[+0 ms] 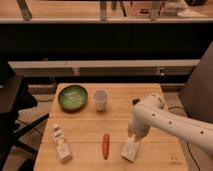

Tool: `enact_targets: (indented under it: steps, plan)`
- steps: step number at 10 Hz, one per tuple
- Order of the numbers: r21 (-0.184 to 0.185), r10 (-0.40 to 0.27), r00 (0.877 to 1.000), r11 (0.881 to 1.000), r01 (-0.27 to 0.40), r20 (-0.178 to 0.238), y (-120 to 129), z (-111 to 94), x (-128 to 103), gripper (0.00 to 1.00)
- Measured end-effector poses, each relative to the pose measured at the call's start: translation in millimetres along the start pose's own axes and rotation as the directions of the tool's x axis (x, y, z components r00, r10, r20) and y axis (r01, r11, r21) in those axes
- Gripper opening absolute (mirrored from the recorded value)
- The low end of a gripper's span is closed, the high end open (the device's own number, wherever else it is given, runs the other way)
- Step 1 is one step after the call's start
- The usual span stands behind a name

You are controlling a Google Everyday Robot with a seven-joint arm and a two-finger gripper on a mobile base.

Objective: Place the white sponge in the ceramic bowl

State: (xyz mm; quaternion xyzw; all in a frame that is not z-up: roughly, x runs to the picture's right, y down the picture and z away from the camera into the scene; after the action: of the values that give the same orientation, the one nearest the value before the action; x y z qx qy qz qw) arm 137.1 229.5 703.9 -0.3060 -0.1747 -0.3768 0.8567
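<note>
A lab-like workroom: wooden table (117, 122), office chair (12, 102), claw (134, 136) at white sponge (130, 151).

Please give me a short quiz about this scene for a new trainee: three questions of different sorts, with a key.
1. True or false: the white sponge already lies inside the green bowl.
2. Which thing stands closest to the bowl? A) white cup B) bottle C) red vegetable
3. Fill in: the hand is low, just over the ____.
Key: 1 false; 2 A; 3 sponge.
</note>
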Motion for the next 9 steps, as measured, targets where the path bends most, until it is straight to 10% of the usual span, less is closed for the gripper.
enact_targets:
  steps: [4, 9]
  plan:
    - [-0.051, -0.159, 0.987, 0.986, 0.160, 0.029, 8, -6, -29, 0.80]
    - [-0.100, -0.247, 0.965, 0.962, 0.255, 0.089, 20, 64, -54, 0.80]
